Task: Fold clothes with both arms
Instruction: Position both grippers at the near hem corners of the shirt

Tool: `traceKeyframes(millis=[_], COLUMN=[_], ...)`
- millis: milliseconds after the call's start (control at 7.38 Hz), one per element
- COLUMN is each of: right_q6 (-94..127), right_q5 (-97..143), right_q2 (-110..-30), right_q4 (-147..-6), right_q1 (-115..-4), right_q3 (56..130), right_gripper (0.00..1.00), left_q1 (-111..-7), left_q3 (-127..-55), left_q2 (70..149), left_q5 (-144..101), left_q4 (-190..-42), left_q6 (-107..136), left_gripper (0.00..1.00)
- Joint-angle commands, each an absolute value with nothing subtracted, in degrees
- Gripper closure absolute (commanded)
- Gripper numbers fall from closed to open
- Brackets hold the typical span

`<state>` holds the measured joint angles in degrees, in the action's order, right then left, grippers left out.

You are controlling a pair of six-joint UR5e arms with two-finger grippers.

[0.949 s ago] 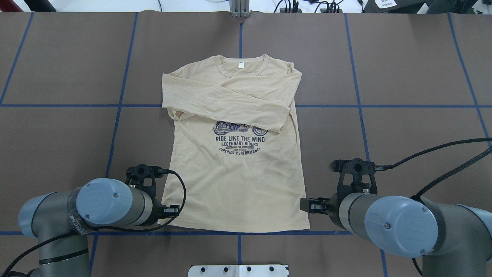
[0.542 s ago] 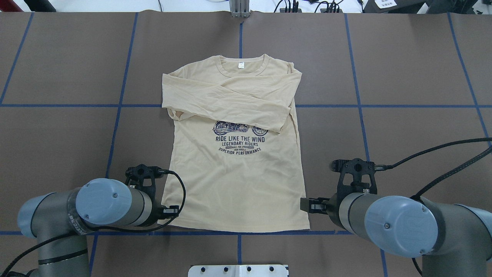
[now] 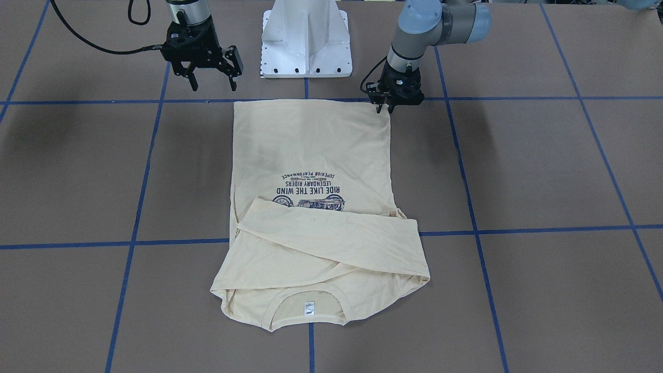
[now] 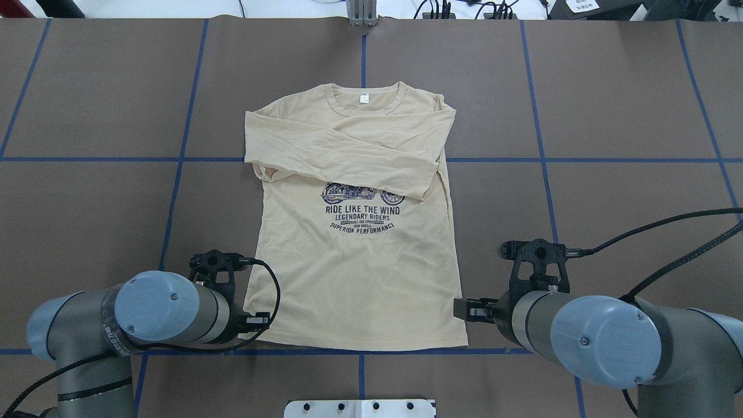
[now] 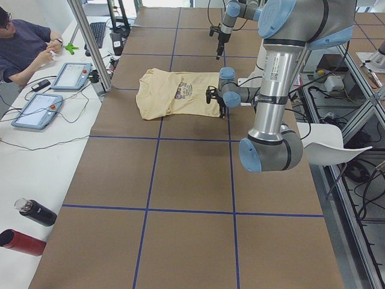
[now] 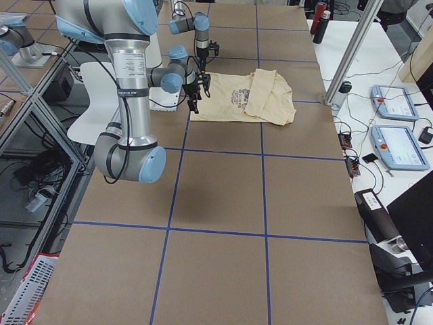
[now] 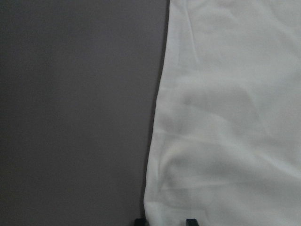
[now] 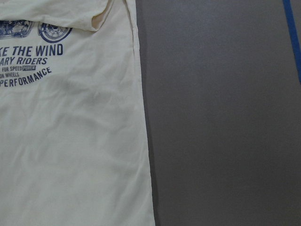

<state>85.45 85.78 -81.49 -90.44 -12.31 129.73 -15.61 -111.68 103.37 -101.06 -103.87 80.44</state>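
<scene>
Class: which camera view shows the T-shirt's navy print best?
Overhead exterior: the print reads upright and sharp, its motorcycle partly under a folded sleeve. Front-facing shows it upside down; the right wrist view crops it; the side views make it tiny; the left wrist view misses it.

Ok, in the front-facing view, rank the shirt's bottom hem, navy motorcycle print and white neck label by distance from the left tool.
1. Pale cream shirt's bottom hem, beside the left tool.
2. Navy motorcycle print, mid-shirt.
3. White neck label, far end.
</scene>
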Motion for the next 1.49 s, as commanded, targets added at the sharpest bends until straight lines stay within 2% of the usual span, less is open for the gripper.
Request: traceKeyframes(millis=[0, 136, 407, 949, 1084, 1220, 1355], right_q6=[85.4, 85.5, 85.7, 88.0, 89.5, 90.7, 90.7], right_q5=[85.8, 85.8, 84.2, 78.9, 77.8, 77.6, 77.1], right_q2=[-81.6, -81.6, -81.4, -81.4, -81.2, -81.1, -81.0], right_q4=[-90.4, -90.5, -90.4, -82.4, -82.4, -82.4, -82.4], right_q1=[-12.2, -12.0, -10.2, -5.7, -5.1, -3.5, -3.3], right_q3=[129.6, 129.5, 127.2, 121.4, 120.9, 120.2, 118.8], right_gripper=[0.00, 0.00, 0.00, 0.01, 0.23, 0.29, 0.30], left_q1=[-15.6, -15.6, -15.6, -15.5, -15.5, -15.5, -15.5], left_q3=[-112.1, -112.8, -115.0, -115.0, -115.1, -115.1, -115.0], left_q2=[103.2, 103.2, 103.2, 103.4, 103.4, 103.4, 103.3], left_q5=[-101.1, -101.1, -102.8, -103.0, -103.0, -103.0, -103.0], left_q4=[-103.6, -103.2, -102.5, -102.5, -102.5, -102.5, -102.5], left_q6=[80.5, 80.5, 80.4, 80.4, 80.4, 80.4, 80.4], left_gripper=[0.85, 1.00, 1.00, 1.00, 1.00, 1.00, 1.00])
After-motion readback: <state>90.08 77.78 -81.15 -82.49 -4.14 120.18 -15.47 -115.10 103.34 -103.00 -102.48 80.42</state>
